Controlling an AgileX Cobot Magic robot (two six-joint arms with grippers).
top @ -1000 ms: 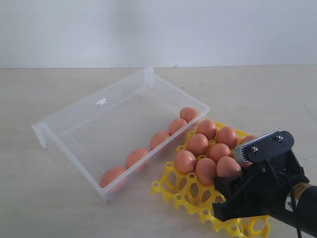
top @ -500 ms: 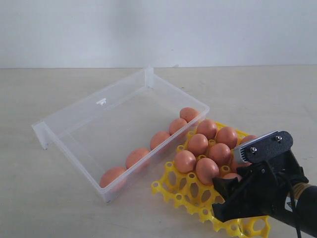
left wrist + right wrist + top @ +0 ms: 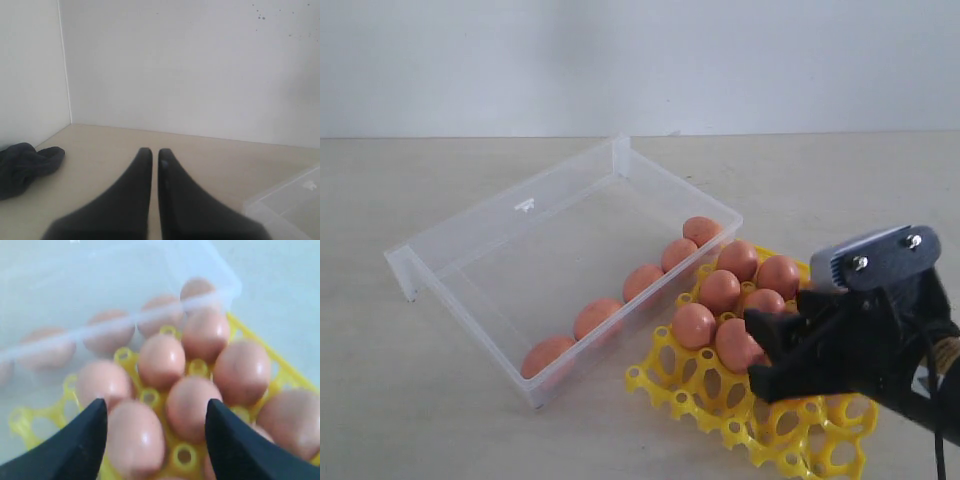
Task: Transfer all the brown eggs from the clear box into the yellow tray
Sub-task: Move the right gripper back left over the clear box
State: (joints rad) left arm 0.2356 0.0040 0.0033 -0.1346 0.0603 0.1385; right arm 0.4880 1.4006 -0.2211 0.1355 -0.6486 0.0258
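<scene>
Several brown eggs (image 3: 642,281) lie in a row along the near wall of the clear box (image 3: 520,240). More brown eggs (image 3: 719,291) fill cups of the yellow tray (image 3: 672,385), which sits right beside the box. My right gripper (image 3: 767,352) hovers just above the tray's near eggs, open and holding nothing. In the right wrist view its fingertips (image 3: 99,412) stand wide apart over the tray eggs (image 3: 161,360), with the box wall (image 3: 100,330) beyond. My left gripper (image 3: 154,151) is shut and empty, off to the side over bare table.
The table (image 3: 410,400) is pale beige with a white wall behind. A dark cloth (image 3: 25,165) lies near the wall corner in the left wrist view, where one corner of the clear box (image 3: 292,202) also shows.
The right gripper opened and left the egg it carried in the tray. It then rose and shifted slightly to the right. The other eggs have not moved.
</scene>
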